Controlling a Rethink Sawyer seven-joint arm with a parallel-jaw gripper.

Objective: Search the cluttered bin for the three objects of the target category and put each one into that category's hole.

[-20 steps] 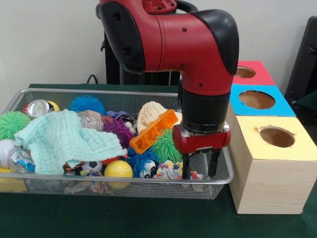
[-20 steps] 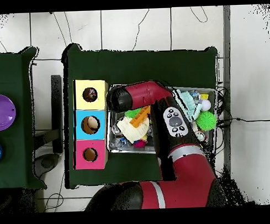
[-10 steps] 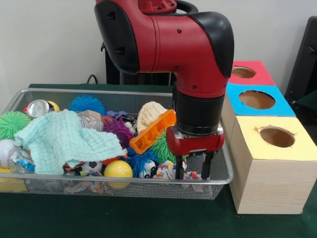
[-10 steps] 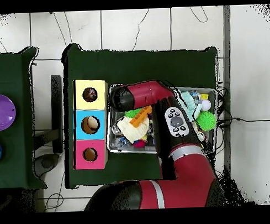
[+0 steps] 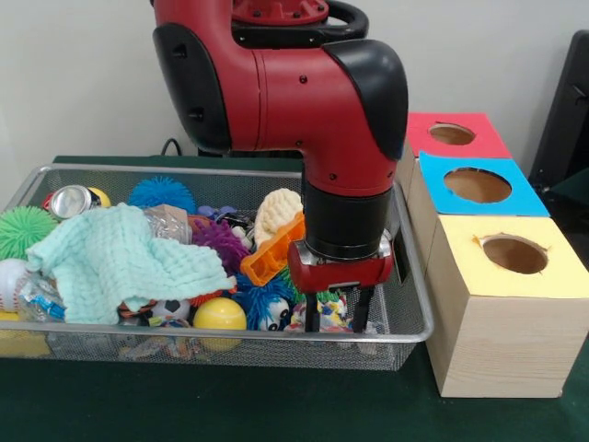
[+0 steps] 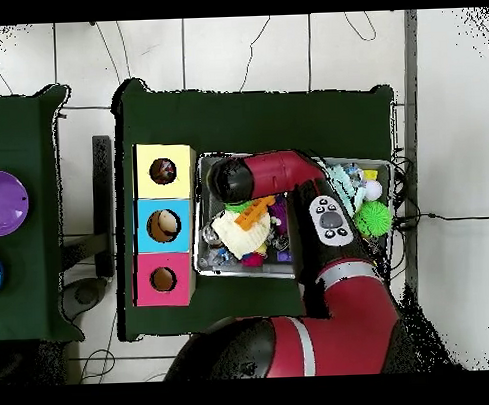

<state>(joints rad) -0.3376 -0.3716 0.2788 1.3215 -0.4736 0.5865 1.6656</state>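
A wire mesh bin (image 5: pixel 230 338) holds a jumble of toys. Among them are a mint cloth (image 5: pixel 120 262), an orange ridged block (image 5: pixel 267 260), a yellow ball (image 5: pixel 219 315), a purple spiky ball (image 5: pixel 221 241), a blue spiky ball (image 5: pixel 161 193), a green spiky ball (image 5: pixel 20 228), a cream knitted piece (image 5: pixel 276 210) and a can (image 5: pixel 70 201). My gripper (image 5: pixel 336 318) hangs open inside the bin's right end, fingertips low over small colourful toys, holding nothing. In the overhead view the arm hides it.
Right of the bin stand three wooden boxes with round holes: yellow-topped (image 5: pixel 513 253) nearest, then blue (image 5: pixel 479 184), then red (image 5: pixel 453 134). From above they are the yellow (image 6: pixel 164 171), blue (image 6: pixel 164 225) and red (image 6: pixel 162 279) boxes left of the bin (image 6: pixel 291 271).
The arm has shifted left in the front view, away from the boxes, carrying the open gripper further along the bin's right end. The toys have not visibly moved.
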